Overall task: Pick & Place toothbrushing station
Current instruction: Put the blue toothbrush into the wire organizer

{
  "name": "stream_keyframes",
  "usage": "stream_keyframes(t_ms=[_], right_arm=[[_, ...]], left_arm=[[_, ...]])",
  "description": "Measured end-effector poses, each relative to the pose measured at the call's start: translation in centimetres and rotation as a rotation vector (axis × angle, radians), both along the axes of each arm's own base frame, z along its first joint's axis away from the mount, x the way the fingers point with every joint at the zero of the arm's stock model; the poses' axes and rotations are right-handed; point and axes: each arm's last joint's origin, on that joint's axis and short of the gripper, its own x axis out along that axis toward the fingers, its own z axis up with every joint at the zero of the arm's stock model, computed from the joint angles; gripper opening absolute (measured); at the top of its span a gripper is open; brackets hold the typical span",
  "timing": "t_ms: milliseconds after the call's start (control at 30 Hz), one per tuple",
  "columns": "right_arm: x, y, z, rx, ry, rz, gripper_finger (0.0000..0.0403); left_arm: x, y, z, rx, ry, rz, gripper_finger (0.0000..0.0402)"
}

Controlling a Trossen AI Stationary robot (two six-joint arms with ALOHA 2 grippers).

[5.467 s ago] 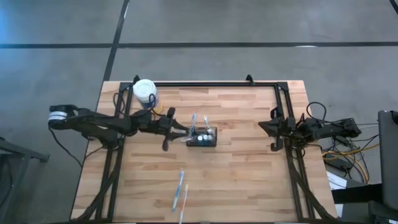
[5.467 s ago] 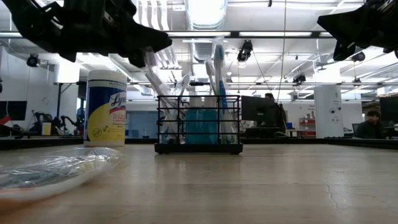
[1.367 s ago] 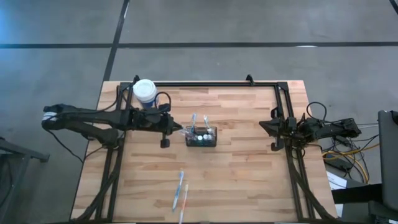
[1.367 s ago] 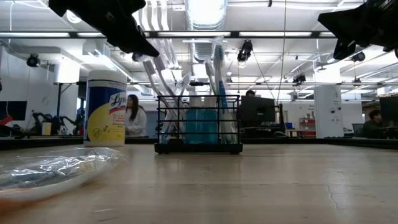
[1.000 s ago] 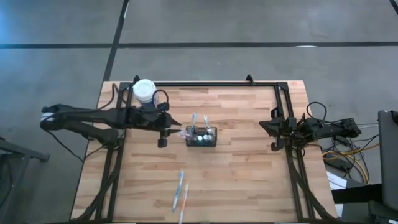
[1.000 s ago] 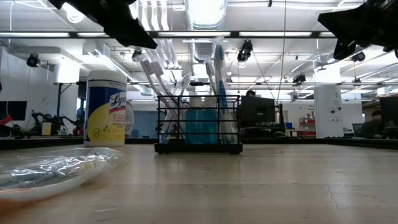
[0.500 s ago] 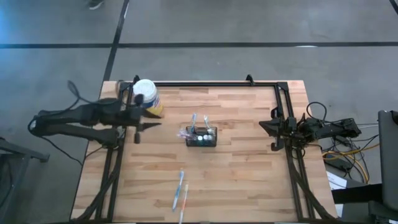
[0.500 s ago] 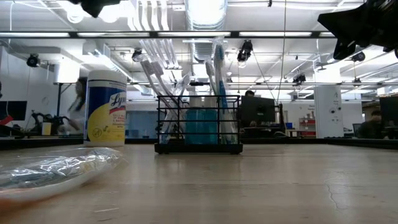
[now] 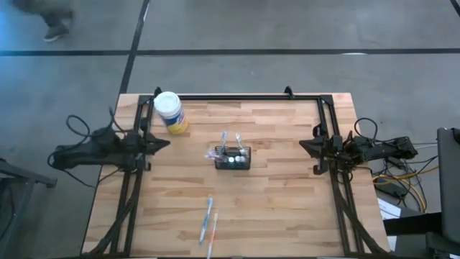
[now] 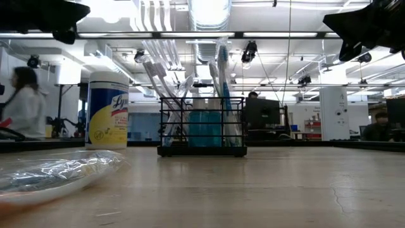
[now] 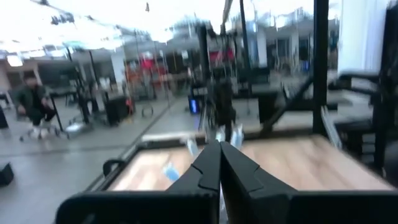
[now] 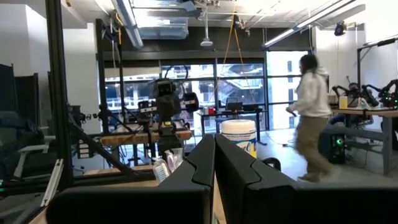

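Note:
The toothbrushing station, a small black mesh holder box [image 9: 233, 157] with toothbrushes standing in it, rests on its base at the middle of the wooden table; it also shows in the low view [image 10: 202, 126]. My left gripper [image 9: 164, 142] is shut and empty at the table's left edge, well left of the box; its shut fingers show in the left wrist view [image 11: 219, 167]. My right gripper [image 9: 305, 146] is shut and empty at the table's right edge; it shows in the right wrist view [image 12: 214, 158].
A round yellow canister with a white lid [image 9: 169, 111] stands at the far left of the table. Loose toothbrushes [image 9: 208, 219] lie near the front edge. A clear plastic wrapper [image 10: 57, 171] lies close to the low camera. A person walks in the room beyond [image 12: 310, 118].
My left gripper has drawn back from beside the holder box toward the table's left edge. The box and its toothbrushes stand where they were.

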Motion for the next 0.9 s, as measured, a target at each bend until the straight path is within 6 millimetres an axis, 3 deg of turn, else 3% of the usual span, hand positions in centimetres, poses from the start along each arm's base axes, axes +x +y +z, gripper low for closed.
stream_keyframes(t_ms=[100, 367, 900], right_arm=[[0.0, 0.0, 0.0, 0.0, 0.0, 0.0, 0.0008], [0.1, 0.0, -0.4, -0.007, 0.044, 0.0, 0.0008], [0.2, 0.0, -0.9, 0.009, 0.088, 0.007, 0.0008]], left_arm=[[0.1, 0.0, -1.2, -0.033, -0.057, -0.001, 0.0003], [1.3, 0.1, -5.5, -0.022, 0.039, 0.037, 0.0002], [1.5, 0.1, -7.4, -0.007, 0.062, 0.039, 0.0001]])
